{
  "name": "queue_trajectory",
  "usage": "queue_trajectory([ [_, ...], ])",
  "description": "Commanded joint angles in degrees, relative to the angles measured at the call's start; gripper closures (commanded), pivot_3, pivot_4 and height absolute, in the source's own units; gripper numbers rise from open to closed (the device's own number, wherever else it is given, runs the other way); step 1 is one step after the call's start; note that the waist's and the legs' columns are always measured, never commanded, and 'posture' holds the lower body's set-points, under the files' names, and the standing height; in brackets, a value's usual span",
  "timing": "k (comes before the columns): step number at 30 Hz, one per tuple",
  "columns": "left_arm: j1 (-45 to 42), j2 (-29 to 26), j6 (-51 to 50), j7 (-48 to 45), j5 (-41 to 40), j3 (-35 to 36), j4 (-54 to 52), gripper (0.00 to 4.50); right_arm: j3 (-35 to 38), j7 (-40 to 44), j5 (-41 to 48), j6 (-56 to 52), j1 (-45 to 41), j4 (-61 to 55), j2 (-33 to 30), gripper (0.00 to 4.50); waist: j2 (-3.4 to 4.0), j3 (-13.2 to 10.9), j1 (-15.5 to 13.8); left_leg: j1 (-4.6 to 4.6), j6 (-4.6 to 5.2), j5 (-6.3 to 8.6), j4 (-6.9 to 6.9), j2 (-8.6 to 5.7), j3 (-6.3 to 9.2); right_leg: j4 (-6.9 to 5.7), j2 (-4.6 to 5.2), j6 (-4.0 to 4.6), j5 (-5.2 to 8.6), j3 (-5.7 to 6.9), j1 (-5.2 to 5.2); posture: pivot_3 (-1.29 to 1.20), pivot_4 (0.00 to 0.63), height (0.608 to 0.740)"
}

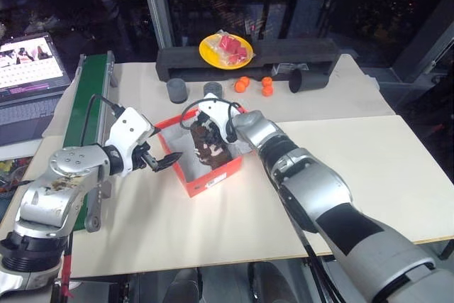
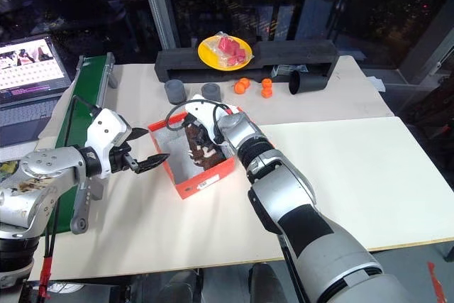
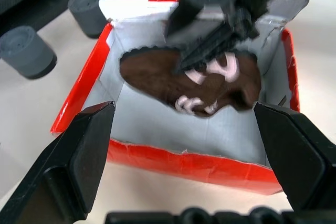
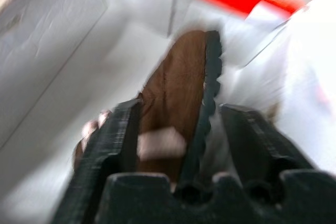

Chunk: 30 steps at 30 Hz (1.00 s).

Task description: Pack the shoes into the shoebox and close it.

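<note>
The shoebox (image 1: pixel 213 175) sits open on the pale table (image 1: pixel 369 168), a red-orange cardboard box with white inner walls, and one dark brown shoe lies inside it on the white floor, its paler straps showing as loops against the brown. From the left wrist view it reads as one dark mass near the far wall. The right gripper (image 4: pixel 178 129) reaches down into the box from above; its two black fingers stand apart on either side of a shoe seen edge-on with its ridged sole, the shoe lying between them, and whether they touch it cannot be told. The left gripper (image 1: pixel 164 161) hovers just outside the box's near left wall, jaws spread wide and holding nothing, pointed toward the box. Behind the box, toward the window, a yellow plate (image 1: pixel 225 50) holding red pieces rests on a long black tray (image 1: pixel 284 53). Two grey cylinders (image 1: pixel 177 91) stand on the table just in front of that tray, a few small orange pieces (image 1: pixel 242 84) lie beside them, and a black cup (image 1: pixel 306 79) lies tipped on its side.
</note>
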State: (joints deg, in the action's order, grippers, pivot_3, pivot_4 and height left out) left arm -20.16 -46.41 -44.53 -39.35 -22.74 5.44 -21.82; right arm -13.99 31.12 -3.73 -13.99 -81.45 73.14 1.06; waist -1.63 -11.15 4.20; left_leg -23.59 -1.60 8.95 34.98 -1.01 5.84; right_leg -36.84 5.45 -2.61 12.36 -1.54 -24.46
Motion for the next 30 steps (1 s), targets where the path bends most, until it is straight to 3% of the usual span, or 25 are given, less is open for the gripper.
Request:
queue_trajectory([
  [1,-0.1,0.5,-3.1,1.2,-2.2,3.1,-2.0,0.00,3.5,1.8,1.8,0.2,-5.2,-10.8,-2.0,0.08,0.00,0.0,-0.1,-0.01,0.00,0.00,-0.02,0.00,0.00,0.00,0.00,0.00,0.00,0.00,-0.02,0.00,0.150,0.740],
  [9,-3.3,1.4,-4.2,3.0,-2.2,3.0,-0.5,0.00,10.0,6.6,10.2,-15.9,1.1,-37.8,-4.6,0.08,-0.02,0.0,-0.4,-0.02,0.00,0.00,0.02,0.02,0.01,0.01,-0.01,0.00,0.00,0.01,0.04,0.00,0.150,0.740],
  [16,-5.0,5.3,-6.9,13.3,0.9,6.3,1.9,0.00,9.2,15.1,17.5,-19.9,21.3,-64.6,-11.4,0.08,-0.09,0.1,-1.5,-0.01,-0.01,0.01,0.12,-0.01,0.05,0.05,0.00,-0.01,0.00,0.01,0.16,0.00,0.150,0.740],
  [21,-1.9,8.4,-4.5,20.8,4.7,11.1,4.6,0.00,10.0,16.5,22.2,-23.4,30.5,-73.4,-14.1,0.08,-0.09,0.1,-0.7,0.07,0.00,0.01,0.09,0.00,0.02,0.00,-0.02,0.00,0.00,-0.07,0.14,0.00,0.150,0.740],
  [27,1.3,15.5,-0.7,31.9,7.3,21.3,4.4,0.00,7.6,16.2,21.9,-23.0,33.6,-75.9,-15.6,0.08,-0.11,0.1,-0.4,0.12,-0.01,0.01,0.16,0.01,-0.02,-0.05,-0.02,0.01,-0.02,-0.13,0.17,0.00,0.150,0.740],
  [30,1.9,16.2,0.2,34.6,8.1,24.9,7.0,0.00,5.9,17.2,21.3,-21.9,33.6,-75.7,-16.0,0.08,-0.13,0.1,-0.4,0.15,-0.01,0.01,0.18,0.01,-0.02,-0.06,-0.03,0.02,-0.02,-0.13,0.18,0.00,0.150,0.740],
])
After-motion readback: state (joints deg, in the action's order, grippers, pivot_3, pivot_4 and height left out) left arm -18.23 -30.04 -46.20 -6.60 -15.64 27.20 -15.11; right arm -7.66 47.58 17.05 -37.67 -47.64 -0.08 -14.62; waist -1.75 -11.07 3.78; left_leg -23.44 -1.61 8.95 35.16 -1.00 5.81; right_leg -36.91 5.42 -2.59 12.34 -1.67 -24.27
